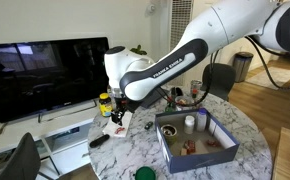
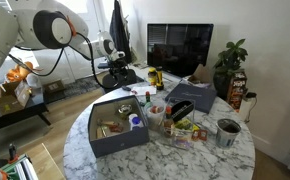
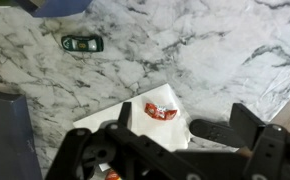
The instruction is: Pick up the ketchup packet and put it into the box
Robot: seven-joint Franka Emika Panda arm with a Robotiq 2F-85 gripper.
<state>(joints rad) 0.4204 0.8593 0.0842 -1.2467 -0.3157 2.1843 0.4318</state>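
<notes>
The ketchup packet (image 3: 161,111) is a small red sachet lying on a white paper napkin (image 3: 135,125) on the marble table. My gripper (image 3: 175,128) is open and hangs well above the napkin. One finger is to the left of the packet and the other well to its right, and neither touches it. In both exterior views the gripper (image 1: 118,118) (image 2: 120,70) is high over the table's edge. The box (image 1: 190,158) (image 2: 120,142), with dark blue walls, stands apart from it and holds several small items.
A green toy car (image 3: 82,43) lies on the marble beyond the napkin. A dark flat thing (image 3: 3,130) fills the wrist view's lower left. A yellow-lidded jar (image 1: 105,100), cups and food items crowd the table. A TV (image 1: 45,70) stands behind.
</notes>
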